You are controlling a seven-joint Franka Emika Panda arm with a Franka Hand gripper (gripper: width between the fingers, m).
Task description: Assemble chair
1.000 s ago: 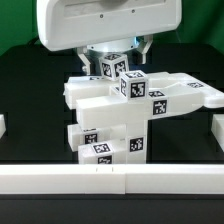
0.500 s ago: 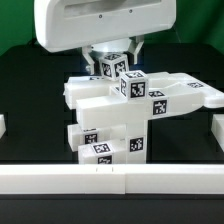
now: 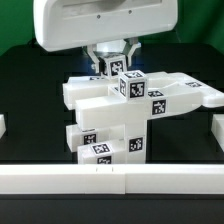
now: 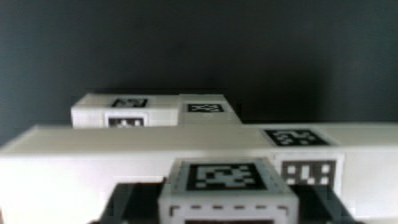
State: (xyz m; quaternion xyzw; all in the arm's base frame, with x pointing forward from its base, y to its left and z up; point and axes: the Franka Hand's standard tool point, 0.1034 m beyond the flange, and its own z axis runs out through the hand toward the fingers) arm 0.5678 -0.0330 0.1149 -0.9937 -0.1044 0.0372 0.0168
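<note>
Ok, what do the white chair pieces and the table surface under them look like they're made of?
The chair pieces look like matte white plastic: blocky, even-toned, no shine, with black-and-white tags that may be printed or stuck on. The table surface looks like a dull black mat or cloth; too dark to tell which.

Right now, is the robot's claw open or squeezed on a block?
Squeezed: the gripper has both fingers pressed against a small tagged cube atop the chair.

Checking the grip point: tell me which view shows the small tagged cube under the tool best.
The wrist view: the cube fills the foreground, tag facing the camera, between the tool's dark fingers. In the exterior view the cube is small, half hidden behind another cube.
</note>
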